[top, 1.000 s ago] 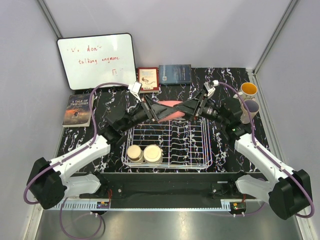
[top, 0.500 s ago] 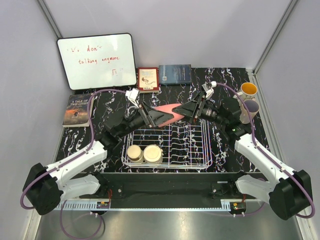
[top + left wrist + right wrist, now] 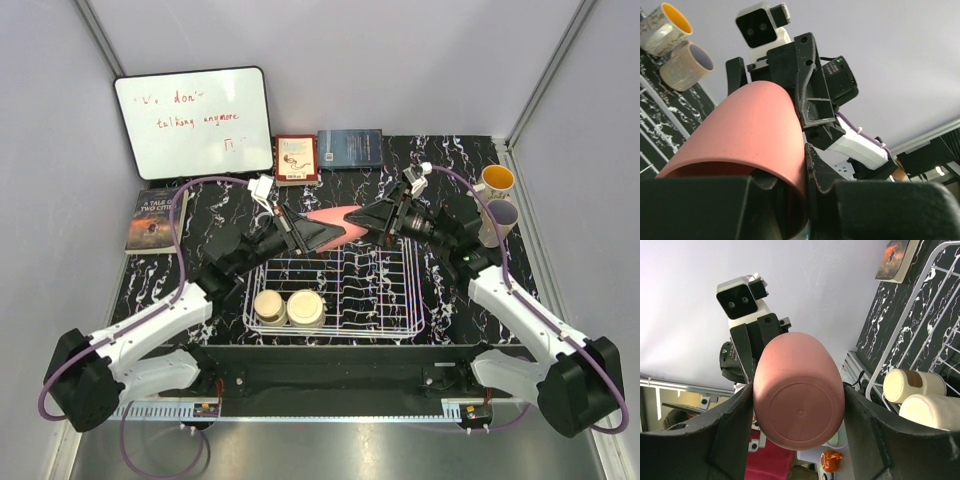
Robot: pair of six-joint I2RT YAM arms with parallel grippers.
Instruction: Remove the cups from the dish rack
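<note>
Pink tumbler (image 3: 338,214) shifted; axis left-right, rim leftward; left tool (image 3: 312,232), right tool (image 3: 368,218) pinching.

Top external: high, behind the arm bases, looking down over the whole table (image 3: 460,160). Wrist cameras: close range, tilted upward, facing each other across the pink tumbler (image 3: 799,390), which all three views share

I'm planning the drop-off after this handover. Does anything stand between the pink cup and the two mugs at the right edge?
The right arm does. The pink cup is gripped by the left hand and right hand above the dish rack; only the right arm spans the way to the mugs.
</note>
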